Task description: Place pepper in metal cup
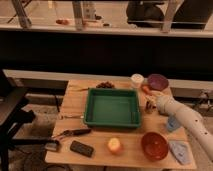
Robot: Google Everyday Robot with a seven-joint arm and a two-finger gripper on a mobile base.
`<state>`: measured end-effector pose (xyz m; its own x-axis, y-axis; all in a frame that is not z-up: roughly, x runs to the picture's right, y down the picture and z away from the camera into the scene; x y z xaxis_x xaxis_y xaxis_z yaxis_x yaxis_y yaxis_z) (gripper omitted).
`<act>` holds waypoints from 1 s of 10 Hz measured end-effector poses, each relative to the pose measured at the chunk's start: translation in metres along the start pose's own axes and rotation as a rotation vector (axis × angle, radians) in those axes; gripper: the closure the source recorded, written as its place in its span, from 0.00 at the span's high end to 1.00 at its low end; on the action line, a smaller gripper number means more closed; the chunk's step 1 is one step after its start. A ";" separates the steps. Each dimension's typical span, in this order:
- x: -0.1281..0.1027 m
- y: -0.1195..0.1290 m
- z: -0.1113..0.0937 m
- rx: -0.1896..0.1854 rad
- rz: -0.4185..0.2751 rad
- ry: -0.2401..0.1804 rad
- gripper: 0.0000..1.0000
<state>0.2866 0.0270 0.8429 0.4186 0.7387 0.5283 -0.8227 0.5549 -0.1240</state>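
wooden table (97, 137) before dark glass holds a green tray (112, 107); pincer (150, 98) beside it, grip unclear.

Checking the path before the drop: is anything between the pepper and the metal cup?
Nothing visible. The claw is at the pepper, right of the green tray; the metal cup stands just below it.

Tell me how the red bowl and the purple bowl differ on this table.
The red bowl sits at the near edge, right of the yellow-orange fruit; the purple bowl sits at the far edge beside the white cup. The red bowl looks larger. The gripper, at the green tray's right side, is nearer the purple bowl. Both are round and upright.
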 end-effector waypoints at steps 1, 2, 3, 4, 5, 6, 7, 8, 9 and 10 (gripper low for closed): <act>0.000 0.001 0.000 0.001 -0.008 0.007 0.31; -0.001 0.001 0.000 0.002 -0.010 0.012 0.39; 0.000 0.002 0.000 0.001 -0.011 0.015 0.48; 0.000 0.002 -0.001 0.003 -0.011 0.018 0.63; 0.000 0.002 -0.001 0.004 -0.010 0.020 0.71; 0.000 0.002 -0.001 0.005 -0.011 0.021 0.77; 0.000 0.002 -0.002 0.008 -0.010 0.021 0.80; 0.000 0.002 -0.003 0.010 -0.010 0.023 0.80; 0.000 0.001 -0.003 0.012 -0.010 0.024 0.80; 0.001 0.001 -0.004 0.014 -0.009 0.024 0.80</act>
<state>0.2872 0.0298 0.8402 0.4352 0.7429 0.5086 -0.8239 0.5564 -0.1077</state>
